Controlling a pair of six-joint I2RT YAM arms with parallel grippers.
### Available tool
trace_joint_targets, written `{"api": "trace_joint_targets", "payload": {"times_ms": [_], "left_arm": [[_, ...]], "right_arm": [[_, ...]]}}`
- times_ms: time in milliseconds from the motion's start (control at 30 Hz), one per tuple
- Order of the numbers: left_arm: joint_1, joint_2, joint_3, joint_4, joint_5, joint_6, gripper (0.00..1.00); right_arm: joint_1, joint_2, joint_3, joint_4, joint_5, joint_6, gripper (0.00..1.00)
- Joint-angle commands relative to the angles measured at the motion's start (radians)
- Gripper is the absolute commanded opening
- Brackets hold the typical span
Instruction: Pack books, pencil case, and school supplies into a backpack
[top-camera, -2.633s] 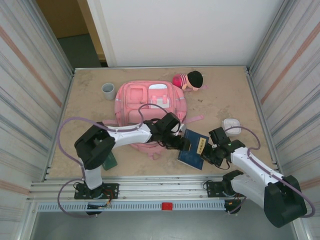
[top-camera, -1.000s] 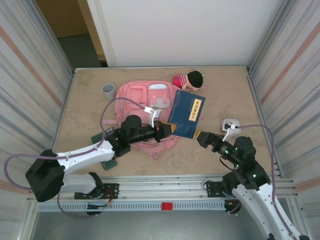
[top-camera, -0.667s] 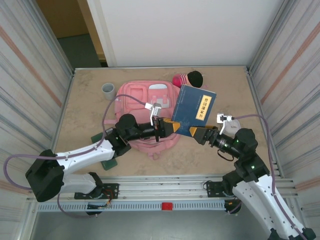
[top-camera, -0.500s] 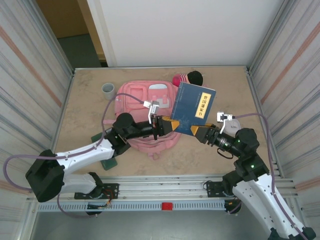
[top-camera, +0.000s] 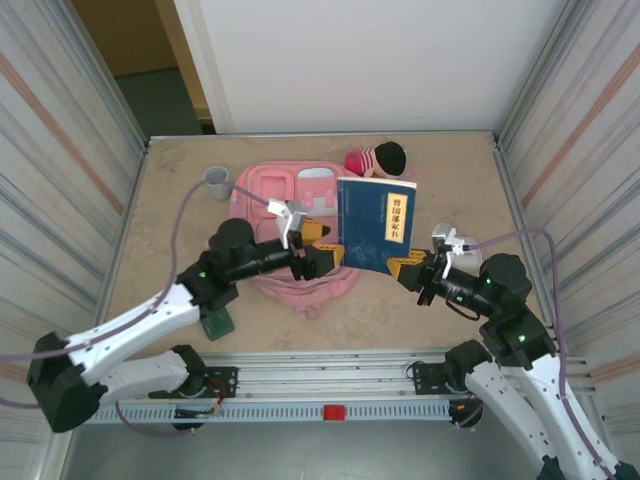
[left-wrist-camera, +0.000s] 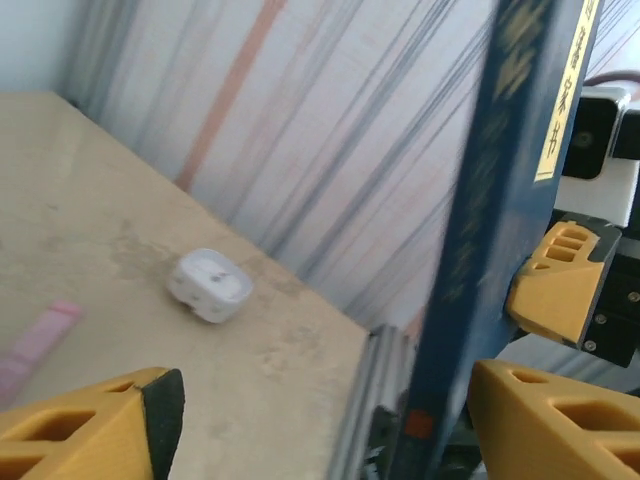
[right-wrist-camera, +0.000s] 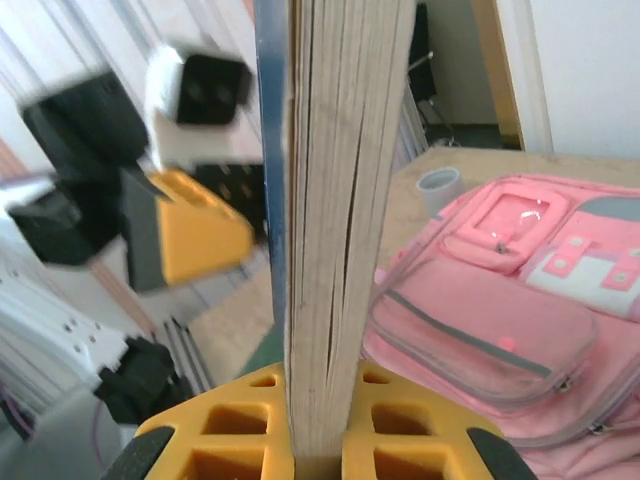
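right in the middle, the book (top-camera: 376, 225) is up off the table (top-camera: 455, 185), standing on edge in the air with its dark blue cover and yellowish label facing up at the overhead camera. it hangs over the right side of the pink backpack (top-camera: 262, 186), which lies flat on its back, pockets up.

the right gripper (top-camera: 408, 268) has it. from the right wrist, the orange fingers (right-wrist-camera: 230, 440) are pressed in on both sides of the page block at the bottom of the picture, jaws closed tight on the book's lower edge.

the left gripper (top-camera: 322, 256) sits at the book's lower left corner, over the backpack. its jaws are wide apart: from the left wrist, one orange finger (left-wrist-camera: 95, 425) is far to the left and the other far to the right, with the blue spine rising between them, closer to the right one. i can't tell if that finger touches the cover, but nothing is pinched.

on the table beyond: a grey cup (top-camera: 216, 180) just left of the backpack's top corner, a pink-and-black plush doll (top-camera: 378, 160) by the back edge, a small white box (left-wrist-camera: 210, 285) on the right side, and something green (top-camera: 216, 322) under the left arm.
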Motion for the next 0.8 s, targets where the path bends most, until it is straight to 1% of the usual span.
{"api": "trace_joint_targets", "payload": {"times_ms": [0,67,100,133,167,200,233,267,333,467,500,567,633,700,733,767], "left_arm": [[0.007,-0.092,0.082,-0.298,-0.052,0.463,0.83],[0.008,-0.112,0.114,-0.444,-0.022,0.684,0.90],[0.007,-0.111,0.134,-0.519,-0.012,0.807,0.91],[0.007,-0.105,0.152,-0.582,-0.016,0.889,0.92],[0.007,-0.096,0.171,-0.614,-0.056,0.940,0.93],[0.008,-0.087,0.180,-0.617,-0.108,0.950,0.94],[0.010,-0.083,0.192,-0.620,-0.133,0.950,0.95],[0.017,-0.082,0.203,-0.636,-0.131,0.949,0.96],[0.033,-0.089,0.206,-0.652,-0.096,0.946,0.97],[0.066,-0.120,0.199,-0.637,-0.044,0.876,0.99],[0.072,-0.129,0.197,-0.632,-0.023,0.854,0.99],[0.078,-0.138,0.193,-0.641,0.053,0.835,0.98],[0.078,-0.129,0.199,-0.673,0.133,0.838,0.95],[0.078,-0.107,0.206,-0.695,0.193,0.824,0.91],[0.078,-0.093,0.211,-0.698,0.214,0.810,0.87],[0.078,-0.077,0.211,-0.695,0.224,0.793,0.81]], "right_arm": [[0.042,0.052,0.063,-0.144,0.091,-0.294,0.00],[0.076,0.079,0.081,-0.191,0.123,-0.395,0.00],[0.093,0.093,0.083,-0.208,0.110,-0.451,0.00],[0.105,0.101,0.082,-0.219,0.089,-0.498,0.01],[0.115,0.110,0.075,-0.227,0.067,-0.547,0.01],[0.121,0.119,0.072,-0.229,0.053,-0.589,0.00],[0.125,0.125,0.072,-0.233,0.047,-0.609,0.00],[0.129,0.132,0.072,-0.235,0.047,-0.626,0.00],[0.133,0.140,0.072,-0.251,0.032,-0.678,0.00],[0.140,0.168,0.085,-0.302,0.015,-0.772,0.00],[0.140,0.181,0.097,-0.320,0.021,-0.787,0.00],[0.140,0.206,0.119,-0.343,0.018,-0.805,0.00],[0.140,0.229,0.134,-0.339,-0.004,-0.809,0.00],[0.144,0.258,0.147,-0.331,-0.019,-0.810,0.00],[0.148,0.274,0.155,-0.328,-0.022,-0.809,0.00],[0.153,0.288,0.162,-0.325,-0.025,-0.809,0.00]]}}
